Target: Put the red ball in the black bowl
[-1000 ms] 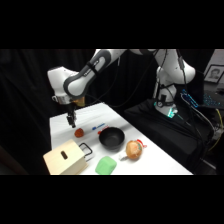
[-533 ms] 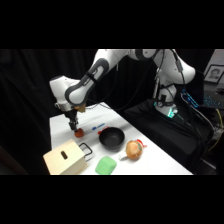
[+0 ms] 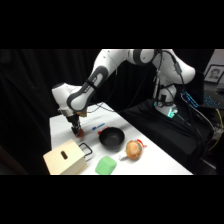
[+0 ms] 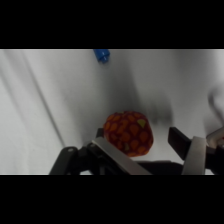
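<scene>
Your gripper straddles the ball, fingers spread either side, unclenched. Next, close, lift, carry to the bowl.

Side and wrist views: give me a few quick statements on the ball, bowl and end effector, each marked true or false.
1. The ball sits between the end effector fingers. True.
2. The ball is already in the bowl. False: it is on the table, left of the bowl in the side view.
3. The end effector is down at the table. True.
4. The bowl holds the green object. False: that lies on the table in front of the bowl.
5. The fingers are clamped shut on the ball. False: they are open, with a gap beside the ball.
</scene>
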Controlling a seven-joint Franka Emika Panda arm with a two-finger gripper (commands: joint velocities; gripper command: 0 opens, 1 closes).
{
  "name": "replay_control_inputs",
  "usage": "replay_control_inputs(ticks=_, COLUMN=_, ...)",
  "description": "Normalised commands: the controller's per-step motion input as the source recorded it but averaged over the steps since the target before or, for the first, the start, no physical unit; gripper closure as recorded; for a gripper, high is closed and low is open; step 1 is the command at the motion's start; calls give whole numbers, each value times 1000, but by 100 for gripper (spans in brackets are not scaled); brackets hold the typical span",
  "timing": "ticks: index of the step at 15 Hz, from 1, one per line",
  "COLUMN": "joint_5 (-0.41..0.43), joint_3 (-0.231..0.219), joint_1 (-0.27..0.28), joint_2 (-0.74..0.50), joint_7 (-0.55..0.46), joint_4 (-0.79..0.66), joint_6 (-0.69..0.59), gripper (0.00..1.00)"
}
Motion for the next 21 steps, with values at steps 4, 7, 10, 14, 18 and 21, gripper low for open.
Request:
replay_control_inputs(ticks=4, joint_5=80, joint_3=47, joint_1=-52, joint_2=127, joint_7=52, joint_4=195, joint_6=58, gripper=35)
replay_control_inputs(ticks=7, joint_5=56, joint_3=17, joint_1=-29, joint_2=87, joint_7=74, joint_4=177, joint_6=56, gripper=60)
replay_control_inputs(ticks=10, joint_5=31, joint_3=-6, joint_1=-14, joint_2=63, joint_7=74, joint_4=145, joint_6=37, gripper=86)
replay_control_inputs(ticks=14, joint_5=8, joint_3=-16, joint_1=-6, joint_2=-17, joint_7=52, joint_4=71, joint_6=21, gripper=100)
replay_control_inputs(ticks=18, joint_5=-24, joint_3=-26, joint_1=16, joint_2=-166, joint_7=38, joint_4=-30, joint_6=-60, gripper=98)
replay_control_inputs(ticks=21, joint_5=-47, joint_3=-29, joint_1=34, joint_2=-387, joint_7=7, joint_4=-199, joint_6=-158, gripper=98)
